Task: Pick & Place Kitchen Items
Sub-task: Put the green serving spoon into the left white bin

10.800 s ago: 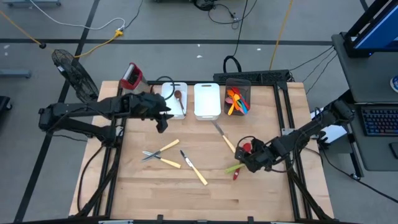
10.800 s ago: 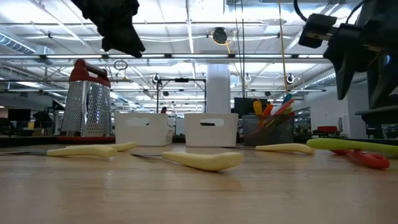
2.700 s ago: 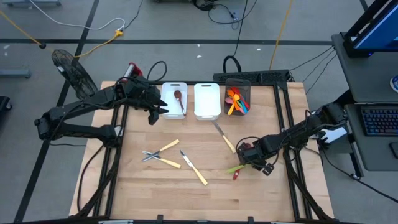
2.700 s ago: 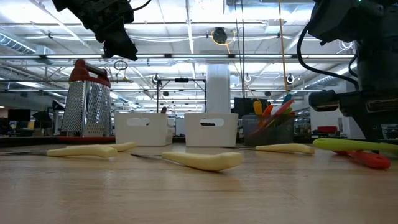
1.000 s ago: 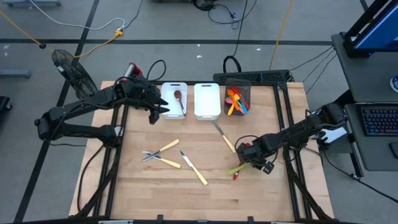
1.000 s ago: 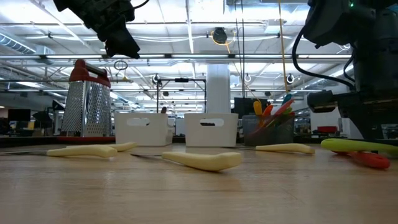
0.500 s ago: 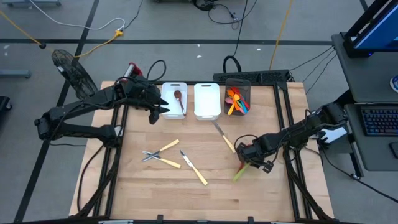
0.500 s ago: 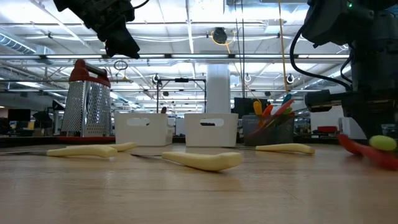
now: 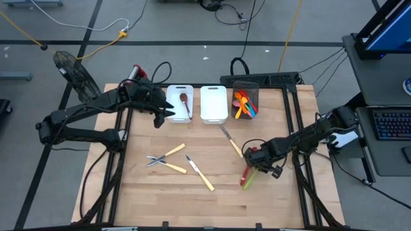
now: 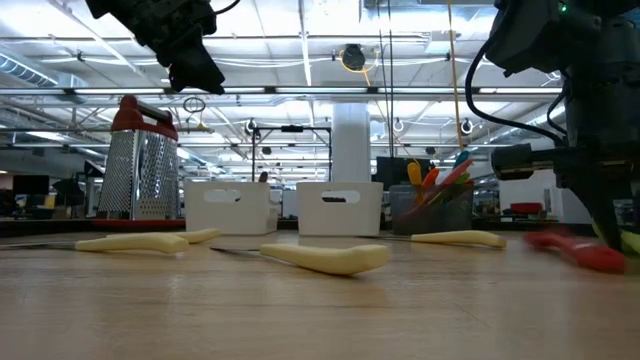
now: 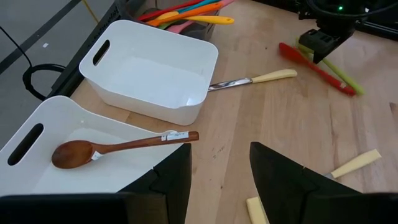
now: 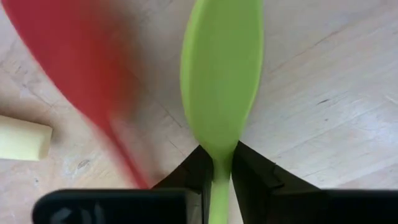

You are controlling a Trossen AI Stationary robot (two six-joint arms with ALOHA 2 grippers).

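Observation:
My right gripper (image 9: 255,165) is low over the table's right part, shut on a green spoon (image 9: 247,179) whose bowl (image 12: 221,68) points toward the far edge. A red utensil (image 9: 243,173) lies right beside the spoon on the table and shows blurred in the right wrist view (image 12: 81,74). My left gripper (image 9: 164,115) hangs open and empty above the near left corner of a white bin (image 9: 172,96), in which a wooden spoon (image 11: 118,148) lies. It shows high up in the low view (image 10: 190,60). My right gripper pinches the green spoon's narrow neck (image 12: 217,163), just behind the bowl, between its two fingers (image 12: 193,167). The fingers point down across the spoon, the bowl sticking out to one side of them. The bowl is low over the wood; whether it rests on it, I cannot tell.
Several metal pieces with yellow handles (image 9: 173,168) (image 9: 202,176) (image 9: 232,144) lie on the table's middle. A second white bin (image 9: 213,112) and a dark bin (image 9: 244,86) of coloured utensils stand at the far edge. A red-topped grater (image 9: 135,77) stands far left.
My right gripper has swung the green spoon about: its handle end, which pointed toward the table's left edge, now points toward the near edge. The red utensil beside it has been pushed along the table and shows blurred.

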